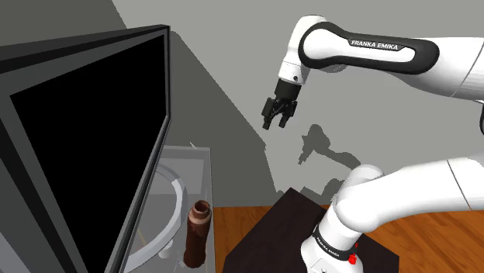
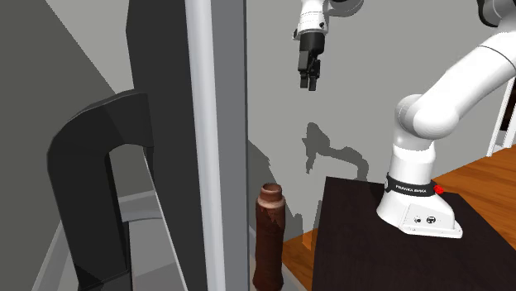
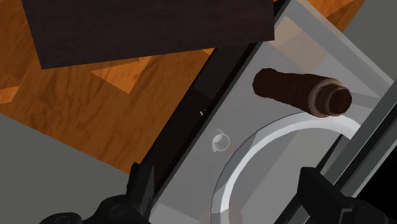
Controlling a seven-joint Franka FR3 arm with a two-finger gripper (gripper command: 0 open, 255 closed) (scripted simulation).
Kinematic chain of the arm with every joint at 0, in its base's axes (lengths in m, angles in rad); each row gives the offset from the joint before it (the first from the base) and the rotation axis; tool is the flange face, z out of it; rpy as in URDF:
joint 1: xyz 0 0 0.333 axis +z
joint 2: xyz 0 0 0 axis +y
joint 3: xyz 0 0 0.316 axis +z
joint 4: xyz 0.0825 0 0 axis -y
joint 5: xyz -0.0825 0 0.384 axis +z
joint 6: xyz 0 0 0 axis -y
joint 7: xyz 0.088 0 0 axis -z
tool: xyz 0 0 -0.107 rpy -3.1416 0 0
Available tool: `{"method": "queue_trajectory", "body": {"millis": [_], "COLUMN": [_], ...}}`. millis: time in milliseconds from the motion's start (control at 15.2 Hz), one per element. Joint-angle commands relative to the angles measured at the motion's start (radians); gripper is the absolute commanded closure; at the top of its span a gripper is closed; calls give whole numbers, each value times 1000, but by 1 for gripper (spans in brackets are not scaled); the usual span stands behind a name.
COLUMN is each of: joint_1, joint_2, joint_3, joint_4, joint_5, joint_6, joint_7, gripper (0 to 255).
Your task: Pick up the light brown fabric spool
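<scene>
Fingers of the black gripper stood apart, clasping nothing, high above the grey table. Below it, the dark brown spool stood upright near the table's edge, just beside a pale curved ring under the large black screen. Beyond lay the dark stand and wooden floor.

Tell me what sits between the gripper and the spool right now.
Nothing. In the shoulder view the open gripper hangs well higher than the upright dark brown spool, with only air between them and the grey wall behind. The second exterior view agrees.
</scene>
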Motion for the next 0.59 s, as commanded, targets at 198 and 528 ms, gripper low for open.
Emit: {"method": "queue_trajectory", "body": {"millis": [198,528], "joint_1": [21,59], "joint_2": [17,78], "joint_3": [58,157], "joint_4": [-49,-105], "joint_5": [37,101], "joint_6": [62,174], "joint_7": [66,174], "gripper": [0,0]}}
